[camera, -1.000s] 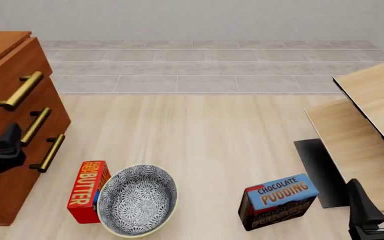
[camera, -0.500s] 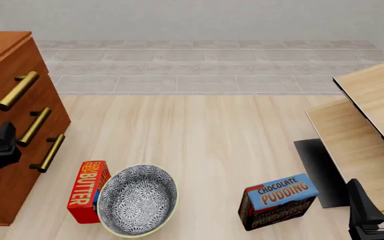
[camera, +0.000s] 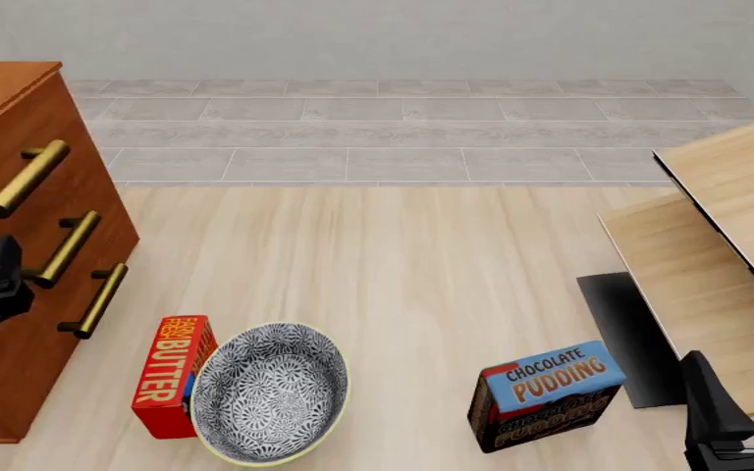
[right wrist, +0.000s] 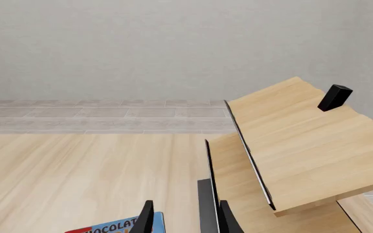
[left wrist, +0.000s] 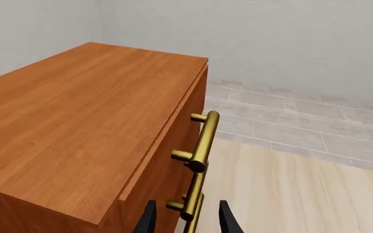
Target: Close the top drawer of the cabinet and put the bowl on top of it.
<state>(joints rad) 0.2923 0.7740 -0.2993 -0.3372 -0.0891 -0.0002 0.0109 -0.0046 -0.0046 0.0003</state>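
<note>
The cabinet [camera: 11, 324] stands at the left, and its flat top [left wrist: 76, 131] fills much of the left wrist view. The top drawer [camera: 50, 123] sits almost level with the two fronts below it, brass handle [camera: 17, 179] sticking out. My left gripper [camera: 1, 263] is open in front of the drawer fronts, level with the middle handle; in the left wrist view its fingertips [left wrist: 149, 221] straddle a lower handle without gripping it. The bowl [camera: 272, 392] rests on the floor near the front edge. My right gripper [camera: 741, 378] hangs open at the lower right, holding nothing.
A red butter box [camera: 174, 375] leans against the bowl's left side. A blue chocolate pudding box [camera: 548, 392] lies to the bowl's right. A pale wooden table [camera: 730, 235] with a dark base [camera: 619, 334] takes up the right side.
The top drawer has slid further into the cabinet, its handle shifting left. My left gripper has moved left with it. The right arm, bowl and boxes have stayed put.
</note>
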